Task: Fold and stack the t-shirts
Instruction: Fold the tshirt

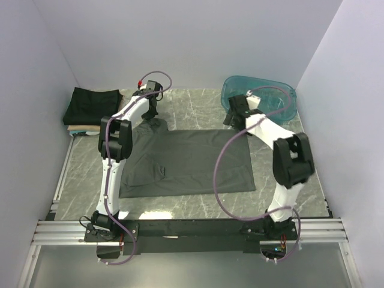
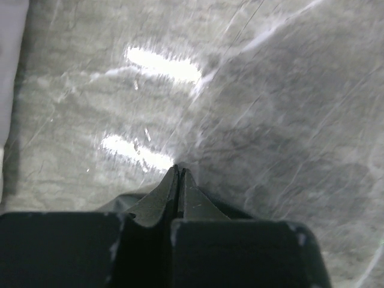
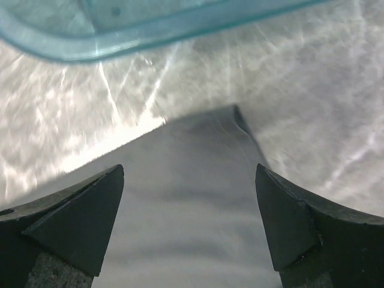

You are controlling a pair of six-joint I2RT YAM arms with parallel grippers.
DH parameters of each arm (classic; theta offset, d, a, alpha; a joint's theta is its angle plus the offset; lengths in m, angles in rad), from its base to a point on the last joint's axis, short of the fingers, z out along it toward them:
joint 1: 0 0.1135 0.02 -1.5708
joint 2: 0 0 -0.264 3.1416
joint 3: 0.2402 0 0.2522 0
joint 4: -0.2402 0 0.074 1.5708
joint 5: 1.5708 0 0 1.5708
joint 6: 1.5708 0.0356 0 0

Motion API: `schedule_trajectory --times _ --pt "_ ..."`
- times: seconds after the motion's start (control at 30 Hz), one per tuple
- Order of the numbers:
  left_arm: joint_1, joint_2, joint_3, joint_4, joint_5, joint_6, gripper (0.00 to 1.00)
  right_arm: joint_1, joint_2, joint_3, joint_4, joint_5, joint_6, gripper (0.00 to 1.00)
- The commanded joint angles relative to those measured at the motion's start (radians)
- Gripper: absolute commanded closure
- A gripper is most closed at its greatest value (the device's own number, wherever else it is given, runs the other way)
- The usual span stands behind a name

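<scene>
Your left gripper (image 1: 154, 120) sits at the far-left corner of the charcoal-grey t-shirt (image 1: 192, 162), its jaws pinched tight together. In the left wrist view dark cloth bunches around the closed tips (image 2: 179, 174), so it has that corner in its grip. Your right gripper (image 1: 231, 122) hangs over the far-right corner with its jaws spread wide. In the right wrist view that corner of the shirt (image 3: 186, 228) lies flat between the two fingers (image 3: 90, 216), which hold nothing.

The shirt is spread flat in the middle of the marbled table (image 1: 288, 174). A small wrinkle shows left of centre. Its far-right corner lies near the rim of the teal tub (image 1: 282, 99), without touching it. Bands of tabletop show along the shirt's left, right and near sides. White walls (image 1: 36, 90) close in the left, far and right sides.

You have one shirt spread out and one stack in the far-left corner. A folded black t-shirt (image 1: 93, 105) lies on top, with a tan edge (image 1: 75, 127) and a paler one beneath. How many lie there you cannot tell. There is one tub.
</scene>
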Motion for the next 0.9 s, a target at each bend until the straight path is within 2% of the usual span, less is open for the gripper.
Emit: schedule_trajectory --times 0.0,0.37,0.43,0.6,0.73,0.87 --pt "-0.004 -0.077 -0.028 0.022 -0.025 0.017 1.0 0.037 0.105 0.125 -0.104 0.146 0.096 0.04" --pt "-0.004 -0.097 -0.034 0.029 -0.028 0.027 1.0 0.051 0.392 0.432 -0.343 0.238 0.171 0.05" --pt "-0.003 -0.097 -0.038 0.033 -0.034 0.031 1.0 0.051 0.413 0.473 -0.394 0.256 0.177 0.11" --pt "-0.003 -0.099 -0.041 0.033 -0.028 0.029 1.0 0.053 0.447 0.512 -0.467 0.286 0.191 0.11" --pt "-0.003 -0.108 -0.046 0.029 -0.034 0.026 1.0 0.051 0.427 0.477 -0.46 0.281 0.192 0.11" --pt "-0.003 -0.132 -0.067 0.036 -0.042 0.023 1.0 0.053 0.42 0.466 -0.452 0.277 0.176 0.17"
